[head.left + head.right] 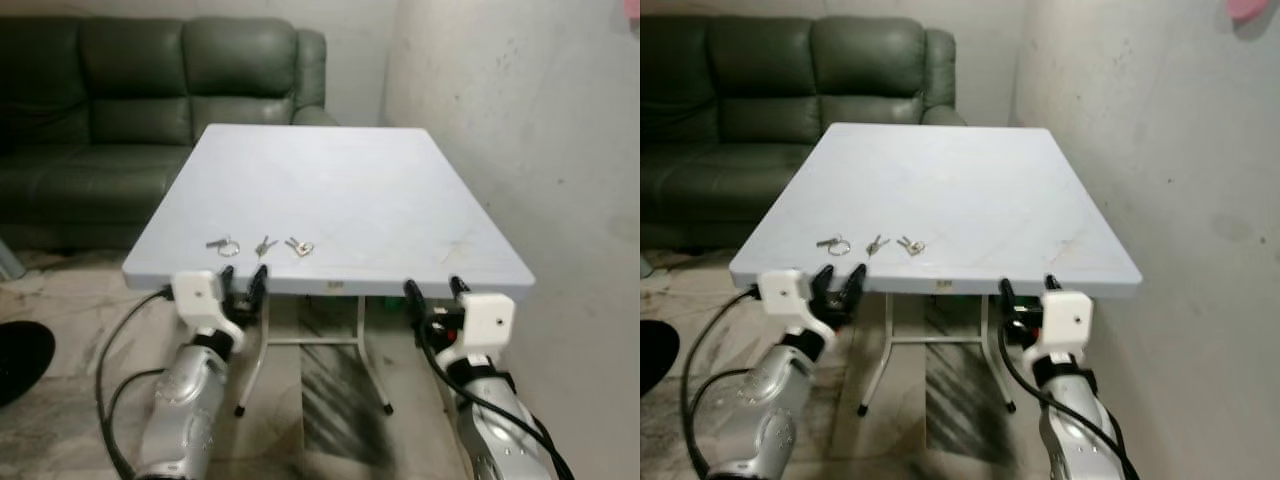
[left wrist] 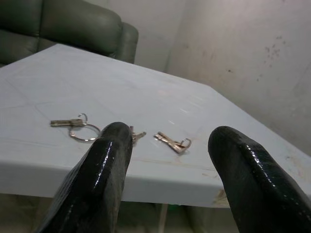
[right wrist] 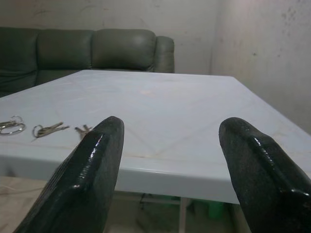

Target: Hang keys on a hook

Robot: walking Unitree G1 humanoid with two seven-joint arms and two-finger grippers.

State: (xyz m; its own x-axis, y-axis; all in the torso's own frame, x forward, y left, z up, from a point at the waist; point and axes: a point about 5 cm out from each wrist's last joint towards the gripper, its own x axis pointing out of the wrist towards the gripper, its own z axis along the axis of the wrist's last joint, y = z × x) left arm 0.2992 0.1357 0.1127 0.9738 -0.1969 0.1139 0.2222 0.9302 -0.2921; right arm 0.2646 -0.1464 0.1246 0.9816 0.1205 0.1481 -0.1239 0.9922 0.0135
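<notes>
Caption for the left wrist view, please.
Open left gripper poised at the edge of the pale table, facing three key sets lying near that edge.

Three small silver key sets flat in a row near bench [image 1: 400,200] front edge: ringed keys [image 1: 223,243], middle keys [image 1: 264,245], third keys [image 1: 299,246]. Just ahead of left hand [image 1: 242,277], untouched.

key sets [image 1: 263,245]: 3 | table [image 1: 400,200]: 1 | sofa [image 1: 120,90]: 1 | tools [image 1: 242,283]: 2
</notes>
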